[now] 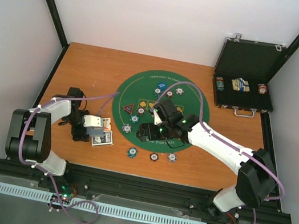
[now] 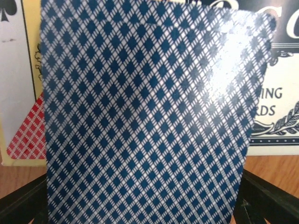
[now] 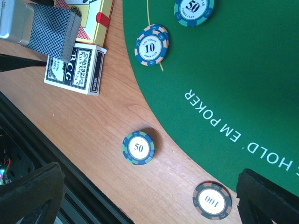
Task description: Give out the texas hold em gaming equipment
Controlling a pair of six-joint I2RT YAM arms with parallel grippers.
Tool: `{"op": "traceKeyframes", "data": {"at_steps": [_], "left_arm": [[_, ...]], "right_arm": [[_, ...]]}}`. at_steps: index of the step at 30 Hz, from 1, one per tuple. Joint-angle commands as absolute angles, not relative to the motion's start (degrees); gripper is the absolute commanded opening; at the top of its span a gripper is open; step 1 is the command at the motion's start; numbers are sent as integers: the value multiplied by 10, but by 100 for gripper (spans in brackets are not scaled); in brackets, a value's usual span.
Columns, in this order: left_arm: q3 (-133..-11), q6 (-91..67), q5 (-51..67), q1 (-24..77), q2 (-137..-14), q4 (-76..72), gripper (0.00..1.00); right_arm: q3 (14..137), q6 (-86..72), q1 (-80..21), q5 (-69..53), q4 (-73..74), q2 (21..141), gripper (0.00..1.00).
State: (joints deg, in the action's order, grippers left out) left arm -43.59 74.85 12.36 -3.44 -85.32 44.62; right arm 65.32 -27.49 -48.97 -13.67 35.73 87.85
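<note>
Ref pt is the 1 round green mat [image 1: 139, 90]. From the top cam you've got 9 poker chips [image 1: 154, 157] in plain sight: 6 on the mat, 3 on the wood just off its near edge; any hidden ones can't be counted. Close up you can read 2 x 50, 1 x 10, 1 x 100. On the mat's left part, 1 black-and-red triangle marker [image 1: 128, 109]. Left of the mat: 2 card boxes, a blue box [image 3: 74, 70] and a yellow-edged box [image 3: 100, 18], plus 1 stack of blue-backed cards [image 3: 51, 28], no. of cards unclear. Far right of the mat, 1 black case [image 1: 251, 54] w/ 2 chip lots [image 1: 219, 84] and 1 card pack [image 1: 239, 84] inside
</note>
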Motion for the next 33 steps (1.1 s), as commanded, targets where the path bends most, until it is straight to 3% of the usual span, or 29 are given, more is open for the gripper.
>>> {"op": "traceKeyframes", "data": {"at_steps": [1,15,17,21,28,30,33], "left_arm": [[-433,761,143,-29,-853,431,92],[-446,770,137,-28,-869,446,64],[-447,771,138,-28,-867,450,57],[-450,771,137,-28,-865,453,33],[-471,763,145,-28,-851,481,7],[-482,758,149,-28,-844,495,1],[-495,755,160,-28,-827,521,1]], "right_arm": [[649,-283,-497,-128,347,873,99],[652,-284,-498,-128,345,883,98],[651,-285,-498,-131,342,883,98],[649,-288,-498,-134,337,882,98],[649,-294,-498,-142,330,883,98],[646,-300,-498,-149,323,884,98],[641,-312,-498,-163,306,885,98]]}}
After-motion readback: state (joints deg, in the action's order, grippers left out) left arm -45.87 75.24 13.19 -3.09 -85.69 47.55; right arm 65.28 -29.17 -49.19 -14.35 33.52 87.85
